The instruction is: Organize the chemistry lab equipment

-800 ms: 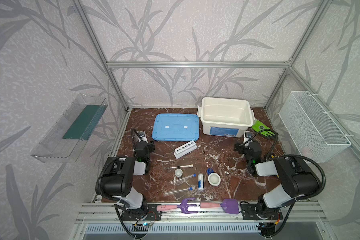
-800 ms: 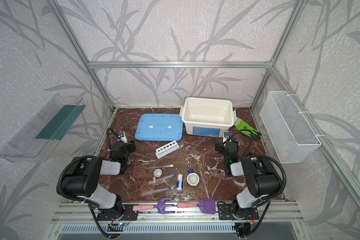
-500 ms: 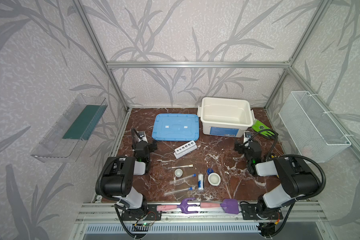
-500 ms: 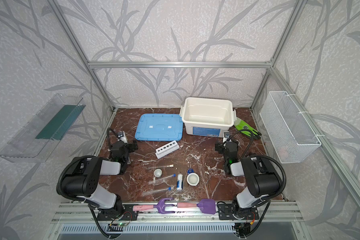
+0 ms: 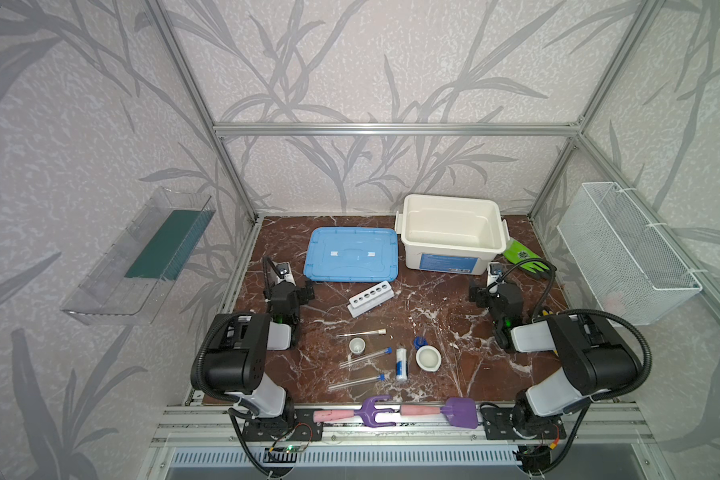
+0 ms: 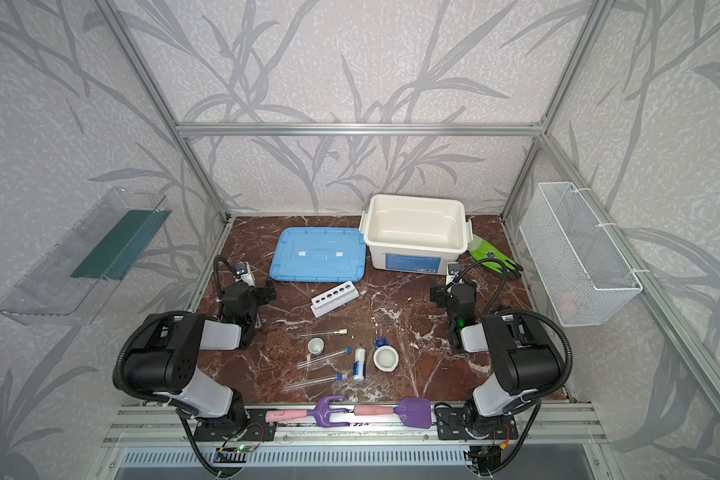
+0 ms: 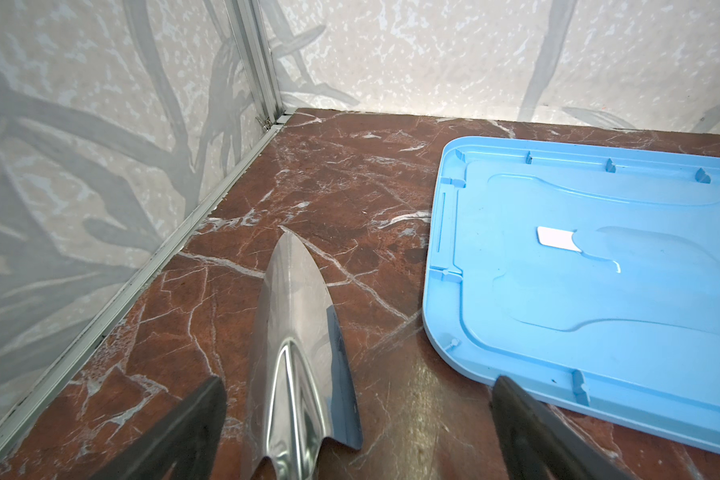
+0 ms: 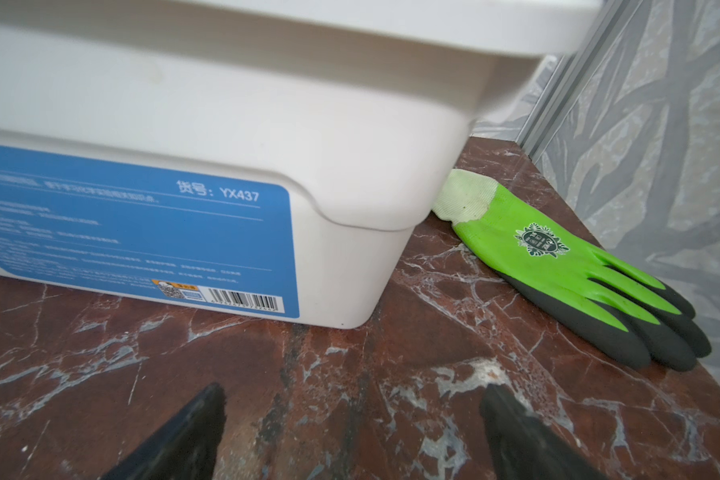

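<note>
The white six-hole rack (image 5: 371, 297) (image 6: 334, 298) lies mid-table in both top views. In front of it are a thin rod (image 5: 360, 333), a small white cup (image 5: 357, 345), two blue-capped test tubes (image 5: 364, 358) (image 5: 356, 381), a white blue-labelled bottle (image 5: 401, 364), a small blue piece (image 5: 419, 342) and a white bowl (image 5: 428, 358). My left gripper (image 5: 292, 286) (image 7: 358, 380) is open at the left edge, over a shiny metal scoop (image 7: 296, 332) lying on the table between its fingers. My right gripper (image 5: 493, 291) (image 8: 352, 386) is open over bare table before the bin.
An open white bin (image 5: 433, 259) (image 8: 350, 166) stands at the back, with its blue lid (image 5: 352, 253) (image 7: 578, 270) flat to its left. A green glove (image 5: 522, 257) (image 8: 558, 266) lies by the bin's right corner. Purple garden tools (image 5: 375, 411) rest on the front rail. A wire basket (image 5: 624, 253) hangs on the right wall.
</note>
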Robot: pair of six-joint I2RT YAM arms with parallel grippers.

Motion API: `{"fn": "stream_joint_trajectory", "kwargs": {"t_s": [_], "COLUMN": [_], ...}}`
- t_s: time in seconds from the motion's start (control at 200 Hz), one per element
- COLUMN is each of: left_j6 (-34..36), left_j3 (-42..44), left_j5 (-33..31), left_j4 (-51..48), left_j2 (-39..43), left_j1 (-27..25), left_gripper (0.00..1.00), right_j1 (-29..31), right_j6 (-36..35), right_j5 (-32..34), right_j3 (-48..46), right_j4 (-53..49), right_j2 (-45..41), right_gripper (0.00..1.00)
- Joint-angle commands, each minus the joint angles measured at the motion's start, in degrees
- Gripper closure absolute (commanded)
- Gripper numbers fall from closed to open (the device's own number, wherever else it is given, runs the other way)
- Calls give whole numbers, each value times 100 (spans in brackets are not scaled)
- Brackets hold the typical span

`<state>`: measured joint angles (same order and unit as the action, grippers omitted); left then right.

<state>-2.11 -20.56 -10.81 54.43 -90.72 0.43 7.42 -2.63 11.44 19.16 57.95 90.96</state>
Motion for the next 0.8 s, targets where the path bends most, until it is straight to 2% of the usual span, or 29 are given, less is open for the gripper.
{"fn": "stream_joint_trajectory", "kwargs": {"t_s": [0.0, 0.14, 0.26, 0.43, 0.52, 0.545, 0.6, 0.71, 0.795], "left_j6": [26, 26, 11, -165, -570, -623, -545, -639, -228], "left_j3": [-83, -81, -14, 28, -383, -549, -955, -1943, -2713], "left_j5": [-7, -7, -71, -592, -1164, -1160, -712, -195, 203], "left_j4": [66, 65, 106, -928, -1983, -2223, -2883, -4175, -5350], "left_j2": [55, 63, 213, 1558, 2247, 2383, 2661, 2939, 3008], "left_j1": [-15, -15, -3, -20, -34, -41, -55, -270, -621], "left_gripper": [1, 2, 3, 7, 9, 9, 11, 17, 18], "right_j1": [-21, -21, 5, 508, 674, 682, 716, 856, 873], "right_j6": [-1, 0, -34, -377, -132, 24, 211, 561, 807], "right_j5": [-19, -19, 61, 982, 1344, 1320, 1001, 417, -61], "right_j3": [131, 129, 129, 344, 891, 1068, 1258, 1297, 1375], "right_j4": [69, 60, 56, -1200, -2878, -3326, -3904, -4361, -4819], "right_j2": [25, 26, -27, -1292, -1985, -2165, -2552, -3319, -3717], "right_gripper": [5, 6, 14, 16, 16, 17, 18, 19, 19]}}
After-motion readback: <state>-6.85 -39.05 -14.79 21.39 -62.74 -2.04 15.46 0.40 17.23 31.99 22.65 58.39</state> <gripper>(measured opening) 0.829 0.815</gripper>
